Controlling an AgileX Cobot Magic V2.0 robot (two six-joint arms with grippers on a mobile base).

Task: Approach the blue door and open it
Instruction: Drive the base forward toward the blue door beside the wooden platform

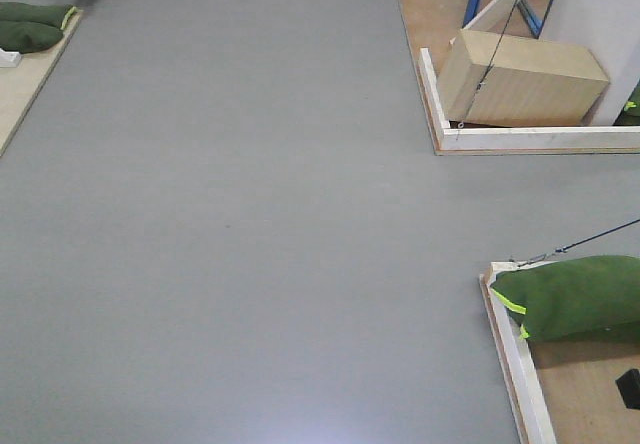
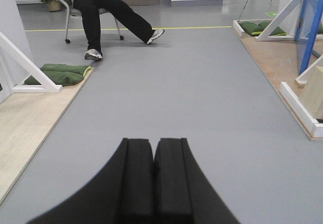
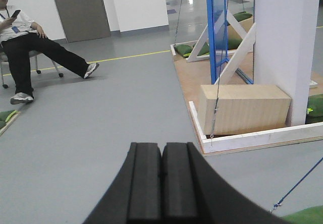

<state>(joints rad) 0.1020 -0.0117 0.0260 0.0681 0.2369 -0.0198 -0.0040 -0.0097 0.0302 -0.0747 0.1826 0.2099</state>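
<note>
Open floor [image 1: 250, 224] runs down the middle. Ahead on the right, a wooden box [image 3: 245, 108] sits on a raised platform [image 3: 189, 77] beside a pillar [image 3: 285, 47], and the door [image 3: 218, 27] stands behind the box. Far ahead on the left sits a person [image 3: 25, 47]. Sandbags [image 2: 63, 74] lie on the left platform [image 2: 30, 118]. Another sandbag [image 1: 575, 299] lies near on the right.

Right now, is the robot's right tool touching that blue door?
Apart. The right wrist view shows the right tool shut at the bottom of the picture, with a stretch of grey floor between it and the blue door standing well ahead.
</note>
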